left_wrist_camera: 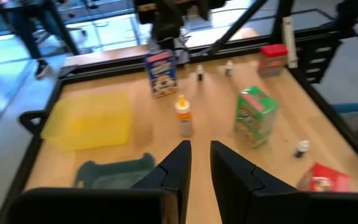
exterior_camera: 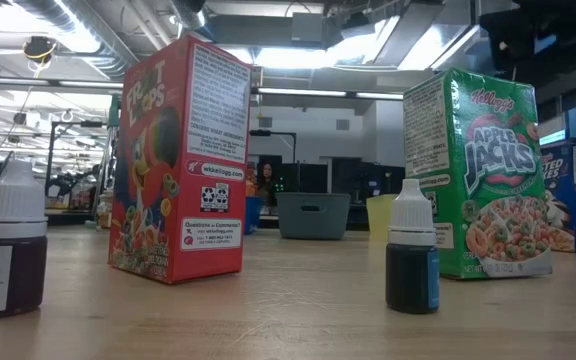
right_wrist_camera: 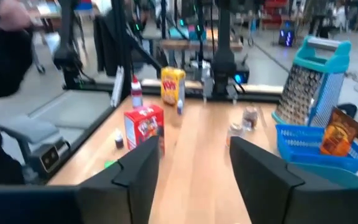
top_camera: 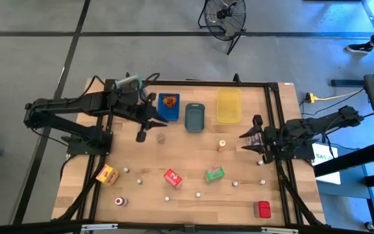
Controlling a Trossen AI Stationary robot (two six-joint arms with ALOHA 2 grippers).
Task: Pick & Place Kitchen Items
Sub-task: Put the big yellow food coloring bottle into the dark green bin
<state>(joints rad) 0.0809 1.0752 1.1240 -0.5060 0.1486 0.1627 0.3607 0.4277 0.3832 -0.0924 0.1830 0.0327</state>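
My left gripper hangs over the table's far left, in front of the blue tray. Its fingers stand a narrow gap apart with nothing between them. At the right edge my right gripper is half open and empty. A purple-white carton stands upright on the table just below it. The red carton, the green carton and the yellow-orange carton stand on the near half of the table. A brown packet lies in the blue tray.
A grey tray and a yellow tray sit beside the blue one at the far edge. A box grater stands at the far left. Small bottles are scattered about, one orange-capped, and another red carton stands near right.
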